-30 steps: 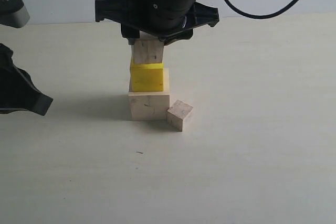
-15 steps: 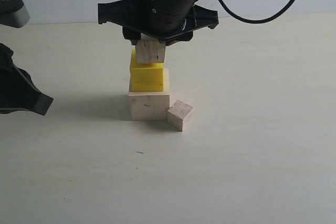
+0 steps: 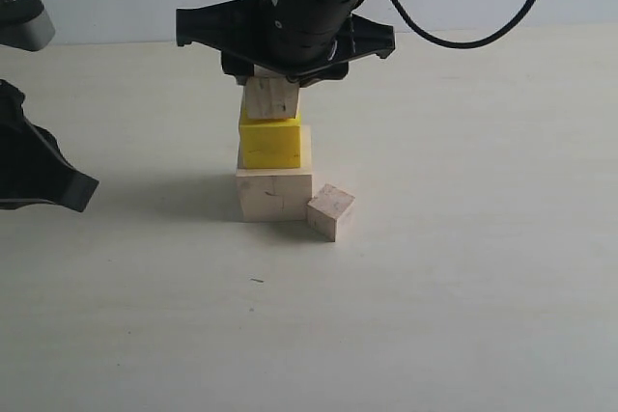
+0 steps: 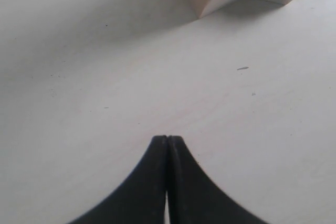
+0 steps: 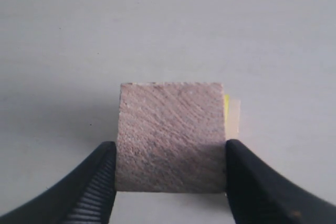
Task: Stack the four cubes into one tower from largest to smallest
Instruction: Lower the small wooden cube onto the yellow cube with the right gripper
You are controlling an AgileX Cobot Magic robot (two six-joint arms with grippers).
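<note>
Pale tabletop (image 3: pixel 463 287), plain wall behind. Versus one second ago: brown cube (image 3: pixel 271 98) slightly lower and further left, base now meeting top of yellow cube (image 3: pixel 270 145), upper centre of frame. Other cubes and left gripper unmoved. Right gripper (image 5: pixel 170 153) above, jaws clamping brown cube's sides. Left gripper (image 4: pixel 167 142) at left edge, jaws pressed together, holding nothing. Count: four cubes. One pale cube (image 3: pixel 275 195) at stack bottom, one yellow, two brown. Small cube (image 3: pixel 330 210) on tabletop, touching pale cube's lower right. Two grippers.
</note>
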